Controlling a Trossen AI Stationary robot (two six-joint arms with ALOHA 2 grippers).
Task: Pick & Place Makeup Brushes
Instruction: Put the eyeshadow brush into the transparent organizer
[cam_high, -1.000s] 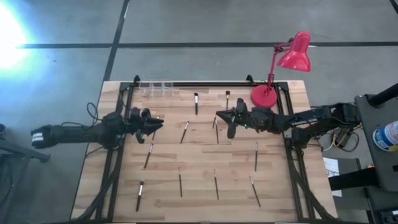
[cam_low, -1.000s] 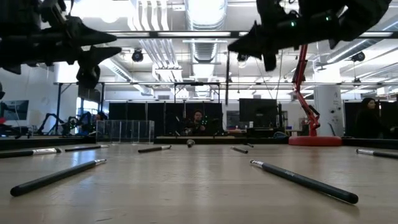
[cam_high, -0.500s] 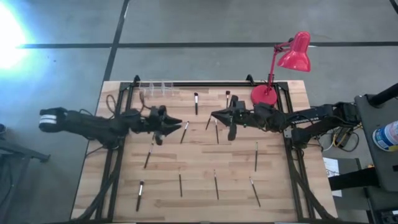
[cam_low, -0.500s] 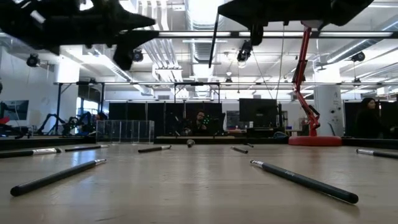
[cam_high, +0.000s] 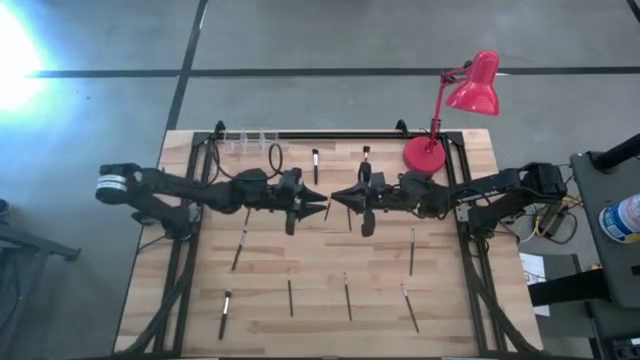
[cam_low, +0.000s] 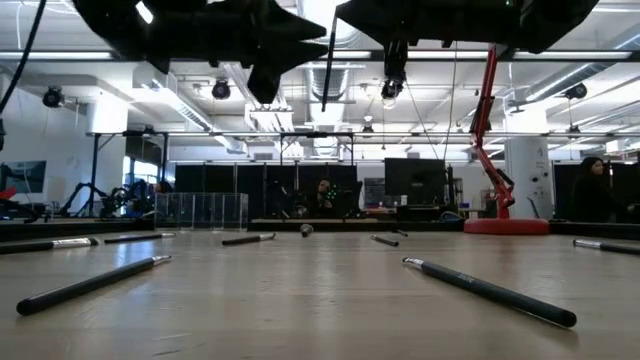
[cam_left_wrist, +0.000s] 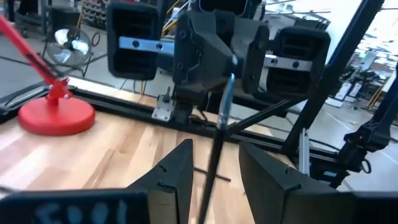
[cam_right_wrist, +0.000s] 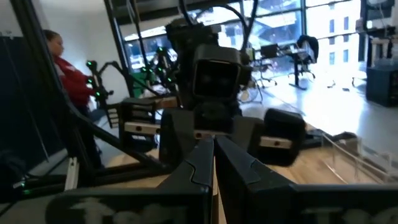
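Observation:
My right gripper (cam_high: 337, 198) is shut on one makeup brush (cam_left_wrist: 214, 149), high above the table's middle. The brush is a thin dark stick that hangs almost upright in the low view (cam_low: 328, 65). My left gripper (cam_left_wrist: 214, 180) is open and faces the right gripper tip to tip (cam_high: 320, 205). Its two fingers stand on either side of the hanging brush without plainly touching it. Several other brushes (cam_high: 347, 297) lie flat on the wooden table (cam_high: 200, 300). My right gripper pinches the brush near its upper, silvery end (cam_left_wrist: 227, 87) between its two shut fingers (cam_right_wrist: 202, 163). The fingers come level from the table's right side and lie across the brush. The brush hangs below them, slightly tilted and clear of the table.
A red desk lamp (cam_high: 425, 152) stands at the far right. A clear holder (cam_high: 250, 143) stands at the far left. Loose brushes lie at the far middle (cam_high: 315, 165), near left (cam_high: 225, 312) and near right (cam_high: 410, 308). People show in the room behind (cam_low: 590, 185).
My left gripper has travelled toward the table's right edge to meet the right gripper, and its open fingers now flank the brush. My right gripper has risen and moved a little toward the table's left edge, with the brush hanging clear below it.

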